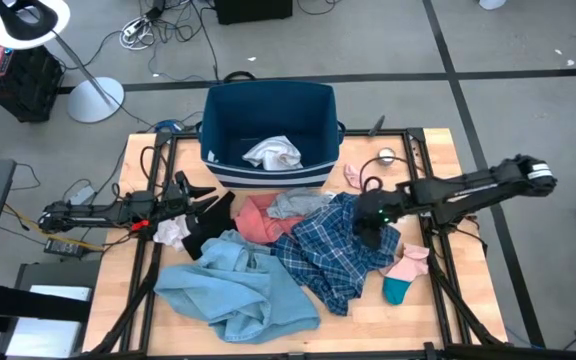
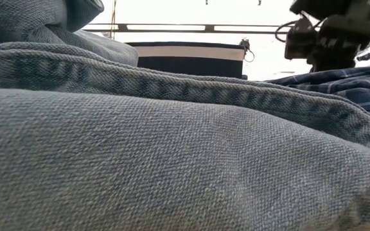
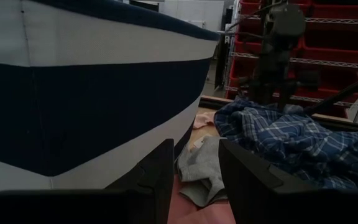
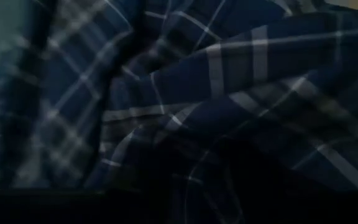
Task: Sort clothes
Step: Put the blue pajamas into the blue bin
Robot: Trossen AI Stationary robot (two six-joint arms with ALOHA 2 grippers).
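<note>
The clothes lie in a heap on the table. A blue plaid shirt is at the middle right, and a large light-blue piece is near the front. Coral-pink, grey and black items lie in between. A white item lies inside the navy bin. My right gripper is down at the plaid shirt, which fills the right wrist view and hides its fingers. My left gripper is open and empty, raised by the bin's near wall, pointing at the grey item.
A teal and pink sock lies at the right front, and a pink sock is beside the bin. A small round metal tin sits at the far right. Another white item lies under my left arm. Denim blocks the low view.
</note>
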